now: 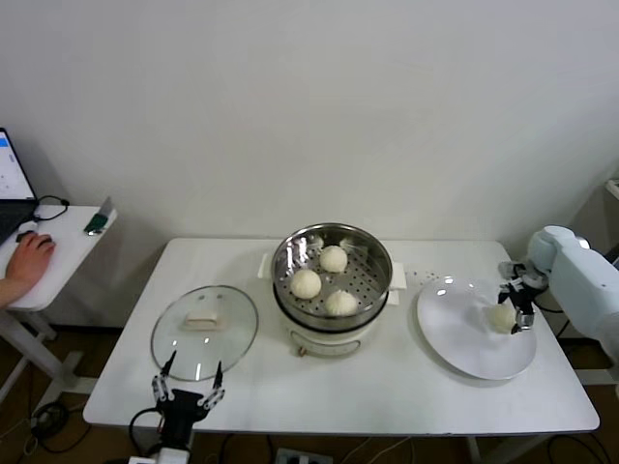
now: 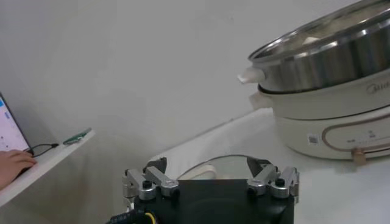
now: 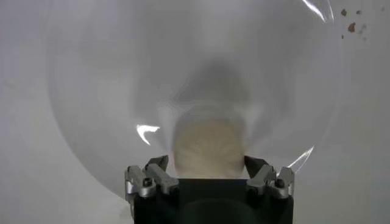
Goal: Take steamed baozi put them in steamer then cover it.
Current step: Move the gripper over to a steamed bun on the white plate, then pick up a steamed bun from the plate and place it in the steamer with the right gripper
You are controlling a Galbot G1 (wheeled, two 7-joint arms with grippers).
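baozi on plate: last bun [image 1: 501, 315] sits on the right part of the white plate [image 1: 464, 333], right side of the head view; in the right wrist view it's the creamy lump [image 3: 209, 148] smack between the fingers.
right gripper: [image 1: 517, 304] down at that bun, a finger on each side and really close to it. Can't tell if they're actually pinching the dough yet or just bracketing it.
baozi in steamer: three buns [image 1: 333, 258] [image 1: 306, 282] [image 1: 340, 303] already lying on the perforated floor, centre of the frame.
steamer: shiny steel basket [image 1: 287, 249] on its white pot base [image 1: 334, 342], middle of the table [image 1: 290, 396]. No lid on it.
cover: glass lid [image 1: 232, 348] with the white handle [image 1: 204, 320] lies flat on the table, lower left of the steamer, apart from it.
left gripper: [image 1: 188, 391] parked at the bottom-left table edge just below the lid, fingers spread wide, nothing in them.
off to the side: someone's hand [image 1: 29, 259] on a small desk [image 1: 68, 253] at the far left, by a laptop [image 1: 12, 188].
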